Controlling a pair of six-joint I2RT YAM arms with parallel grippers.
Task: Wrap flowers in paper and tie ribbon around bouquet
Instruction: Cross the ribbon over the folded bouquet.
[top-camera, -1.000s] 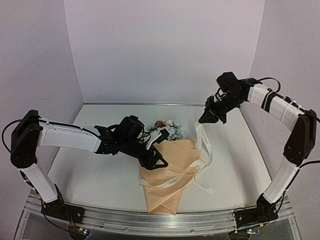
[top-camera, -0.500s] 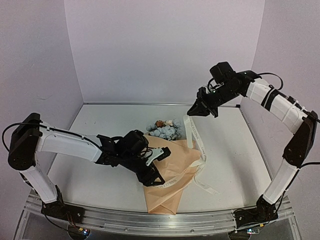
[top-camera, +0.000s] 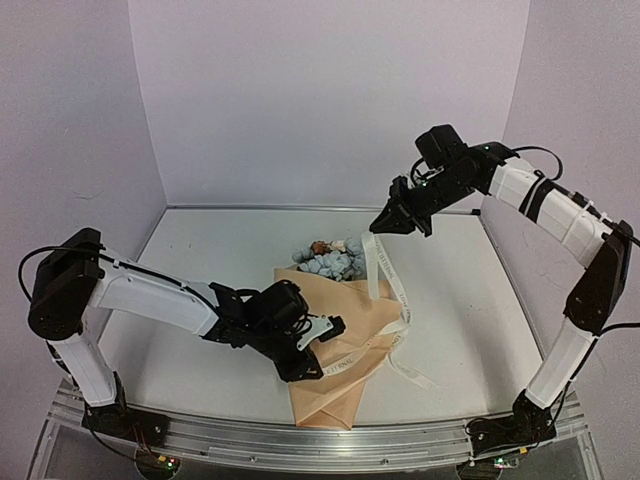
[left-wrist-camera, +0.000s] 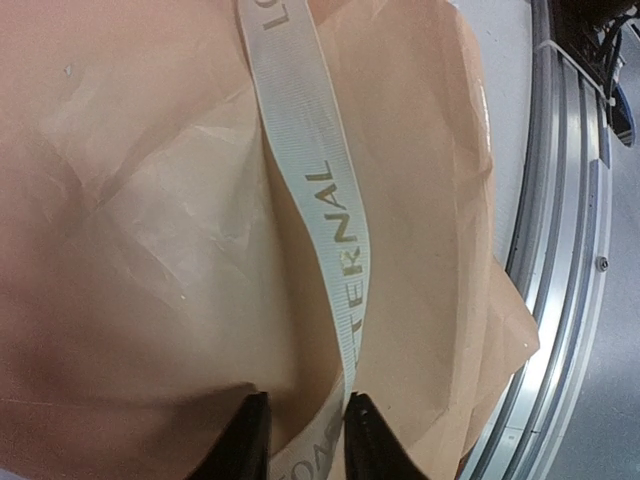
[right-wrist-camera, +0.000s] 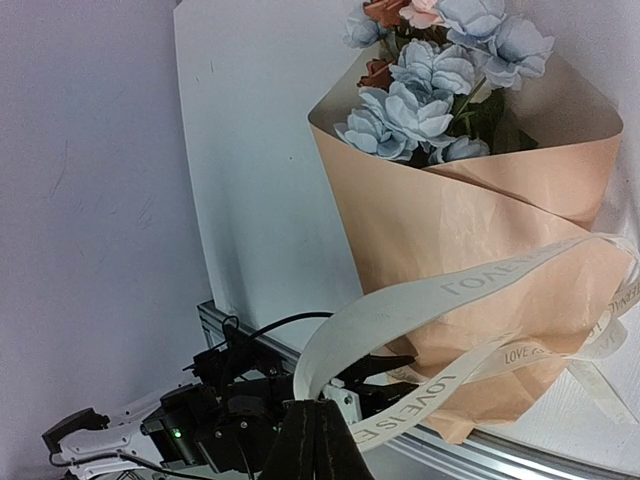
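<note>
The bouquet lies on the table as a tan paper (top-camera: 345, 315) cone with the pale blue and pink flowers (top-camera: 330, 262) at its far, wide end. The cream lettered ribbon (top-camera: 383, 268) runs from my right gripper (top-camera: 383, 226), which is raised above the blooms and shut on its end, down across the cone. My left gripper (top-camera: 318, 350) rests low on the cone. In the left wrist view its jaws (left-wrist-camera: 300, 435) stand slightly apart on the paper (left-wrist-camera: 150, 250), the ribbon (left-wrist-camera: 325, 190) lying between them. The right wrist view shows the ribbon (right-wrist-camera: 420, 300) rising to the closed fingers (right-wrist-camera: 314, 425).
An aluminium rail (top-camera: 300, 440) runs along the near table edge, just past the cone's tip (left-wrist-camera: 560, 300). A loose ribbon tail (top-camera: 415, 372) trails on the table right of the cone. Pale walls close in the back and both sides.
My left gripper slid from the middle of the cone down to the ribbon and narrowed its jaws. My right gripper carried the ribbon end up and left, above the flowers.
</note>
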